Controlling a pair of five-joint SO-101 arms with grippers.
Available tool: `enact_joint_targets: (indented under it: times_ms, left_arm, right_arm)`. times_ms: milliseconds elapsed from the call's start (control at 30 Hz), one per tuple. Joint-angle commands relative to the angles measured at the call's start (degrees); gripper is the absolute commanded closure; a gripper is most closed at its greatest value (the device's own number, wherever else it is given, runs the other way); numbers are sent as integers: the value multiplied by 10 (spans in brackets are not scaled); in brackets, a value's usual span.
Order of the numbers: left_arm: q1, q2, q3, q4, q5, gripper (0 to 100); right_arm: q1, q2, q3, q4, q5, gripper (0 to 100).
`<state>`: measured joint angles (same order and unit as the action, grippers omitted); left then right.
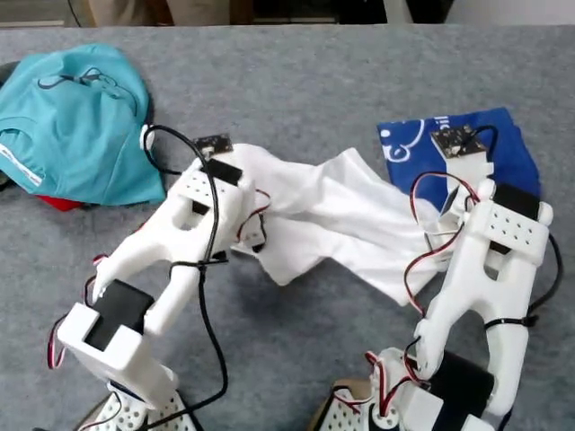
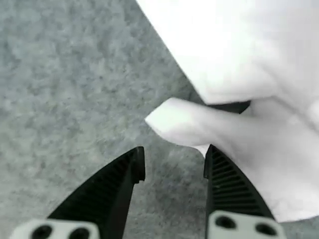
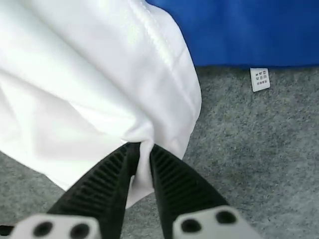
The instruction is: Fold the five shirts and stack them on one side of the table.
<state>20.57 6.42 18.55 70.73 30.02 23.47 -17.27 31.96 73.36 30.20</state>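
A crumpled white shirt (image 1: 332, 215) lies stretched across the middle of the grey table (image 1: 305, 81). My left gripper (image 2: 174, 162) is open at the shirt's left end, with a folded white corner (image 2: 179, 124) just past its fingertips and cloth brushing one finger. In the high view this gripper (image 1: 256, 236) sits low at the shirt's left edge. My right gripper (image 3: 143, 152) is shut on a pinch of the white shirt (image 3: 89, 99) at its right end, next to the blue shirt (image 3: 249, 30). The blue shirt (image 1: 517, 157) lies folded at the back right.
A teal shirt (image 1: 81, 117) lies bunched at the back left, with a red one (image 1: 61, 203) peeking out beneath it. A small white tag (image 3: 260, 79) sticks out from the blue shirt's edge. Bare table shows at the front centre (image 1: 305, 359).
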Motion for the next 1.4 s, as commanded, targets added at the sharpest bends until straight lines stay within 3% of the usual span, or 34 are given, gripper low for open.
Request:
enact_joint_targets:
  times_ms: [0, 167, 433, 533, 700, 867, 1100, 1367]
  left_arm:
    - [-4, 0, 2, -26, 17, 798]
    - [-4, 28, 6, -71, 18, 801]
    - [-6, 95, -20, -123, 14, 988]
    - [-16, 106, -45, -107, 9, 983]
    - [-24, 79, -81, -32, -82, 982]
    - [-68, -25, -86, 58, -190, 982]
    - [-123, -198, -16, 135, -332, 982]
    - [-250, -396, 6, 222, -466, 982]
  right_arm:
    - [10, -22, 0, -7, 6, 993]
    - [8, -22, 0, -7, 6, 993]
    - [11, -22, 0, -6, 6, 994]
    - [11, -22, 0, -4, 6, 995]
    - [15, -27, 0, 1, 6, 995]
    - [29, -28, -36, 97, 59, 986]
    - [88, -29, -81, 157, 132, 865]
    - [105, -130, -127, 214, 176, 864]
